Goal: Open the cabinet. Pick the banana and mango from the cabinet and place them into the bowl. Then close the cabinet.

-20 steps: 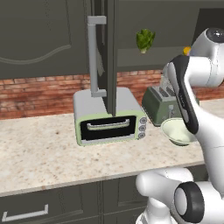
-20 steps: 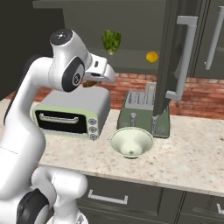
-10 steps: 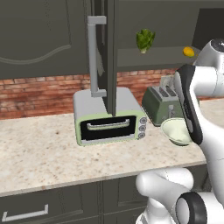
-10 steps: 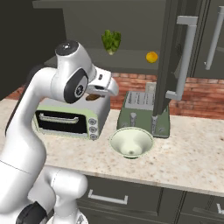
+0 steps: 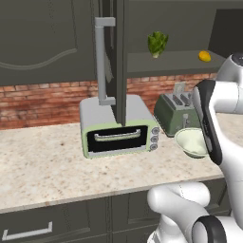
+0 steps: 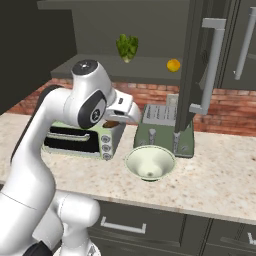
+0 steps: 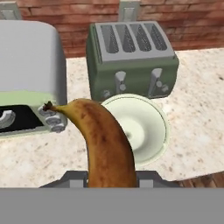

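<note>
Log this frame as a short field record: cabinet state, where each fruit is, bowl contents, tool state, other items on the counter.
cabinet: open, door swung out over the counter
banana: held in the tool, near the bowl but not in it
mango: on the cabinet shelf
bowl: on the counter in front of the toaster, empty
tool: shut on the banana
lettuce: on the same shelf, apart from the mango
toaster: behind the bowl
toaster oven: beside the toaster
</note>
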